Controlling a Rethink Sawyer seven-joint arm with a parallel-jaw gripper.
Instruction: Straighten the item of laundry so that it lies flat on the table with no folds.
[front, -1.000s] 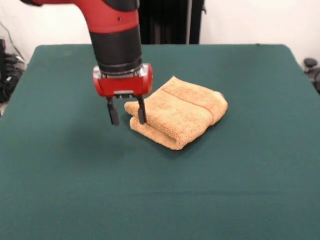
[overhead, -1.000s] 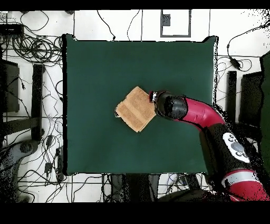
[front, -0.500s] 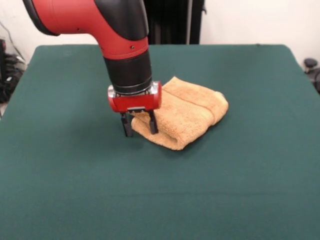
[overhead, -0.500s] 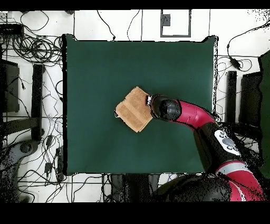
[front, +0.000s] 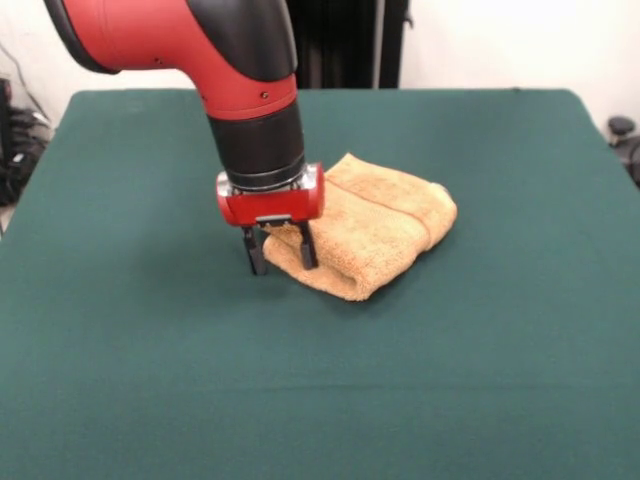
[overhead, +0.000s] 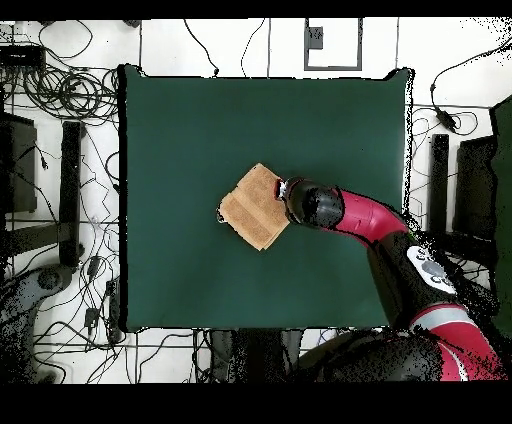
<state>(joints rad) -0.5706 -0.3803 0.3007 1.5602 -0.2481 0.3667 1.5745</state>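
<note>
Front view: towel (front: 370, 228) lies folded near table (front: 480, 380) centre, slightly toward the far side. Gripper (front: 279, 251) stands at the towel's 8 o'clock corner, arm coming down from 11 o'clock; one finger (front: 256, 254) just off the cloth on the felt, the other (front: 307, 247) against the towel's folded edge, the corner between them.

Overhead view: towel (overhead: 253, 208) sits about mid-table (overhead: 180, 120), turned diamond-wise. Gripper (overhead: 284, 191) at its 3 o'clock corner, arm reaching in from 4 o'clock.

Orange-tan terry towel (front: 375, 225), folded double, woven band on top, lying mid-table (front: 450, 380), askew to edges.
</note>
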